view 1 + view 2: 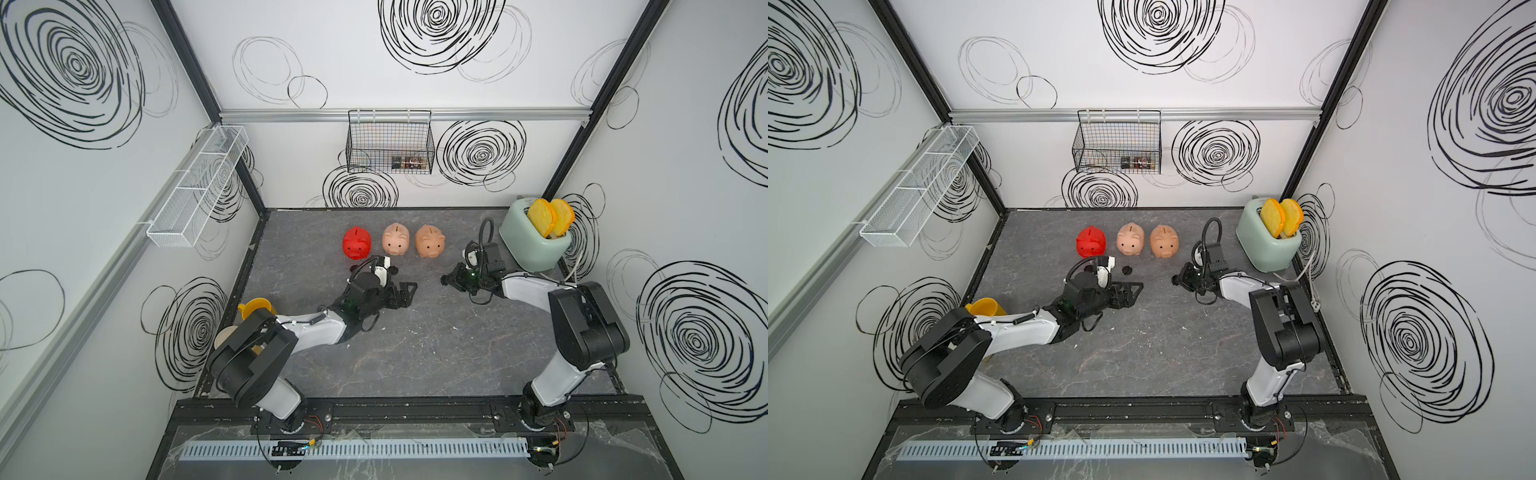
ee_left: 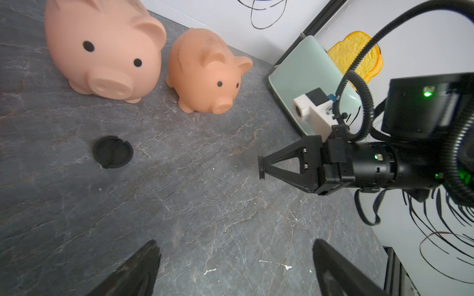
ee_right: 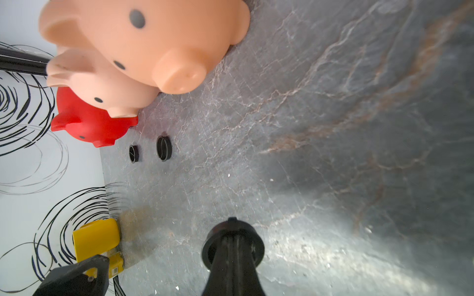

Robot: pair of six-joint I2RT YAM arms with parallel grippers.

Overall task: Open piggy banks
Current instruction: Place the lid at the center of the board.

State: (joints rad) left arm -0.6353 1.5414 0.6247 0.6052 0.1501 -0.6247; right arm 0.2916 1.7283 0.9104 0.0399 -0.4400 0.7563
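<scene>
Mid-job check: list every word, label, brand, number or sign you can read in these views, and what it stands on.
No text reads clearly anywhere.
Sticker on the yellow container: barcode-like, too blurred to read.
Small items in the black wire basket: too small to read.
Red pig, pale pink pig, peach pig, toaster, plug in the right hand: no lettering visible.

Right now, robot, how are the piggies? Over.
Left gripper open, empty. Right gripper shut on black plug. Three piggy banks upright, side by side. Two loose plugs before them.
</scene>
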